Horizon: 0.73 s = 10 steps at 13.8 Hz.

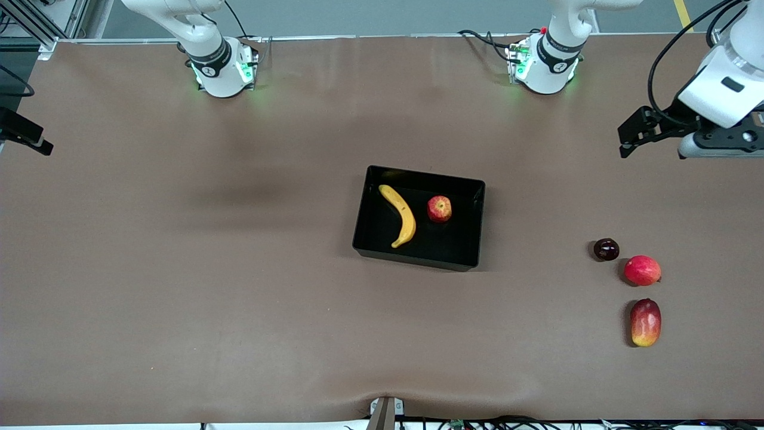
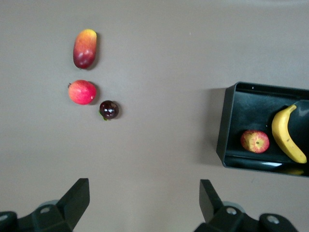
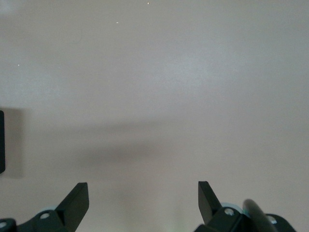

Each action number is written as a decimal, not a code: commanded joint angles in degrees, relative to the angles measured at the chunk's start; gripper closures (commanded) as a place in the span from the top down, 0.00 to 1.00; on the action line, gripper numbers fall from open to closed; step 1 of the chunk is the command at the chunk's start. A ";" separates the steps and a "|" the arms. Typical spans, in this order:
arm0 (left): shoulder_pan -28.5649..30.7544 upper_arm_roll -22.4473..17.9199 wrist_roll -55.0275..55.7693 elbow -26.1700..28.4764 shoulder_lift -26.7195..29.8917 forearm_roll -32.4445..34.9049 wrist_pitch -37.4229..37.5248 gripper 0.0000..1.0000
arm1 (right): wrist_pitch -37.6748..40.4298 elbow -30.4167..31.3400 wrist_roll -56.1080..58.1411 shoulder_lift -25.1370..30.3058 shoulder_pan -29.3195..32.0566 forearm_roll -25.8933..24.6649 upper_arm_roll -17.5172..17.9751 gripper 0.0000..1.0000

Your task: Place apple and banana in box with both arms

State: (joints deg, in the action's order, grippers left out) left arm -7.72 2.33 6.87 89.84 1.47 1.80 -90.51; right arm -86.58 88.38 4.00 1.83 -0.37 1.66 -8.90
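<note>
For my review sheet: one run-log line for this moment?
apple, banana: in box | left gripper: open, empty | right gripper: open, empty

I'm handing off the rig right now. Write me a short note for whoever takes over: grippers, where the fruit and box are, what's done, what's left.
Left gripper: jaws open, empty, raised over bare table at the left arm's end.
Right gripper: jaws open, empty, over bare table at the right arm's end.
Box: mid-table.
Banana: lying in the box, toward the right arm's end.
Apple: in the box beside the banana, not touching it.
Done: both fruits are in the box.
Left: nothing to place; both arms look withdrawn.
Leave alone: the dark fruit, pinkish-red fruit and mango at the left arm's end.
</note>
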 commanded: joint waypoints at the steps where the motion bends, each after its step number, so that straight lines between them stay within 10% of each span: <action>1: -0.63 -0.23 0.34 2.87 1.95 -1.09 0.77 1.00 | 0.10 0.39 -0.58 0.54 1.16 -0.51 0.82 1.00; 10: -0.37 -0.31 0.16 5.34 4.86 -1.09 1.30 1.00 | 0.10 0.39 -0.58 0.54 1.16 -0.43 0.82 1.00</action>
State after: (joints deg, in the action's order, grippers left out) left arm -8.07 2.34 7.13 94.28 5.07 1.74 -89.64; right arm -86.58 88.38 4.00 1.83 -0.35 1.66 -8.91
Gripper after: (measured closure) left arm 0.000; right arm 0.000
